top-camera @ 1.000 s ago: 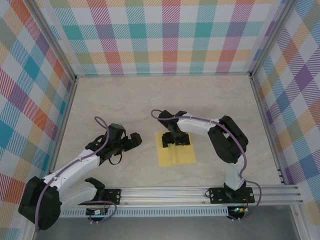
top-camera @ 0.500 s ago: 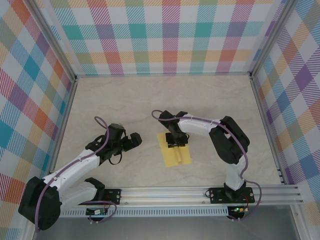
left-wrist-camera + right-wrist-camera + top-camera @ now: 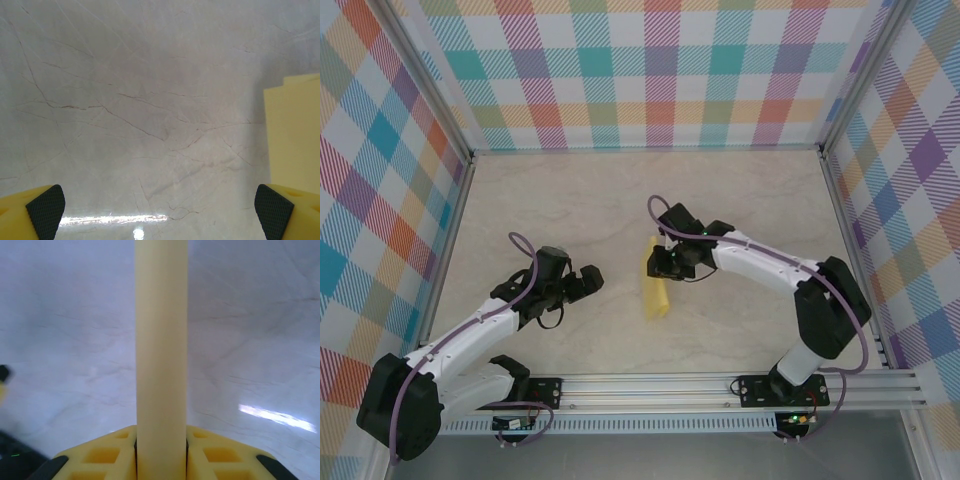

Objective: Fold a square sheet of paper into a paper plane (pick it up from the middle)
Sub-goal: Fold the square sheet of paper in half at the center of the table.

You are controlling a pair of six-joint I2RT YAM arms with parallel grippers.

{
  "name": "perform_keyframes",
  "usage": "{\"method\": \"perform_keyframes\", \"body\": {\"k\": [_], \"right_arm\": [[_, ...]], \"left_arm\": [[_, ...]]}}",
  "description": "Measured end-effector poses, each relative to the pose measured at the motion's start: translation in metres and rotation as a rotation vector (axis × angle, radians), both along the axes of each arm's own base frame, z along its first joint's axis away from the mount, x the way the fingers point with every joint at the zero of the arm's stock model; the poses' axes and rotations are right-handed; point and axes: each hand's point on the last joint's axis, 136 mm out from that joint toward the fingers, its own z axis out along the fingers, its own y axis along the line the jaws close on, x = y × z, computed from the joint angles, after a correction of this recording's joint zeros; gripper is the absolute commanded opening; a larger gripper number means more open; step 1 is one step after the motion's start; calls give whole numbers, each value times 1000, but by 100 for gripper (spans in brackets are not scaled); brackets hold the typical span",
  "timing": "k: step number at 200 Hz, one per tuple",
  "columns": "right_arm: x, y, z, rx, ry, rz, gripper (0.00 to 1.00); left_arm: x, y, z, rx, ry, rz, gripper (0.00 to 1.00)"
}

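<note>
At the middle of the marbled table (image 3: pixel 570 200), seen from the top camera, the square sheet of paper (image 3: pixel 654 290) shows as a narrow bright-yellow strip, its long axis running from 12 o'clock to 6 o'clock. The right gripper (image 3: pixel 661 262) comes in from the 3 o'clock side and is clamped on the strip's 12 o'clock part. Its wrist camera shows the yellow fingers (image 3: pixel 112 457) pressed against both sides of the paper (image 3: pixel 161 340), which rises straight up between them as a slim pale-yellow band. Whether the strip's 6 o'clock end touches the table cannot be told. The left gripper (image 3: pixel 590 280) sits at 9 o'clock of the sheet, near it but apart, pointing toward 3 o'clock. In its wrist camera the left gripper (image 3: pixel 160 205) has its jaws spread wide, with bare table between the two dark-padded fingertips (image 3: pixel 46 205), and a flat yellow face of the sheet (image 3: pixel 295 140) stands at 3 o'clock.
</note>
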Motion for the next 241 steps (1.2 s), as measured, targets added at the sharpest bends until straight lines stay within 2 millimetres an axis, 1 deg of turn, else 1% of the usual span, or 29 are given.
{"method": "perform_keyframes", "body": {"k": [15, 30, 52, 65, 76, 88, 100, 116, 130, 148, 175, 183, 191, 206, 218, 232, 241], "right_arm": [[7, 9, 9, 115, 3, -19, 30], [14, 15, 9, 189, 16, -39, 30], [20, 17, 0, 283, 51, -79, 33], [21, 10, -13, 331, 85, -124, 34], [22, -2, -26, 321, 121, -174, 33], [27, -11, -34, 310, 139, -209, 33], [31, -14, -37, 308, 140, -226, 33], [30, -15, -40, 304, 143, -225, 34], [29, -16, -45, 290, 147, -227, 37], [25, -20, -52, 269, 154, -227, 40], [17, -30, -64, 224, 172, -222, 45], [15, -34, -67, 211, 179, -220, 50], [12, -38, -70, 198, 185, -216, 51], [9, -44, -71, 181, 190, -210, 53], [8, -50, -68, 173, 185, -205, 61], [9, -55, -64, 168, 174, -200, 60], [9, -60, -63, 164, 169, -199, 61]], "left_arm": [[0, -2, 2, -13, 3, -5, 100], [1, -7, 7, -37, 2, -11, 100], [7, -19, 14, -89, 2, -25, 100], [11, -27, 16, -120, 7, -37, 100], [14, -34, 15, -149, 20, -51, 100], [17, -43, 12, -175, 37, -69, 99], [19, -50, 7, -199, 60, -85, 98], [22, -60, 1, -228, 97, -100, 97], [27, -68, -2, -246, 120, -115, 96], [34, -78, -2, -267, 130, -134, 96], [42, -96, -1, -287, 141, -174, 92], [43, -102, -1, -291, 145, -187, 92], [43, -108, -3, -292, 151, -202, 91], [41, -118, -7, -288, 167, -226, 91], [39, -125, -10, -282, 178, -243, 90], [37, -132, -12, -278, 186, -259, 90], [37, -135, -14, -275, 191, -266, 89]]}}
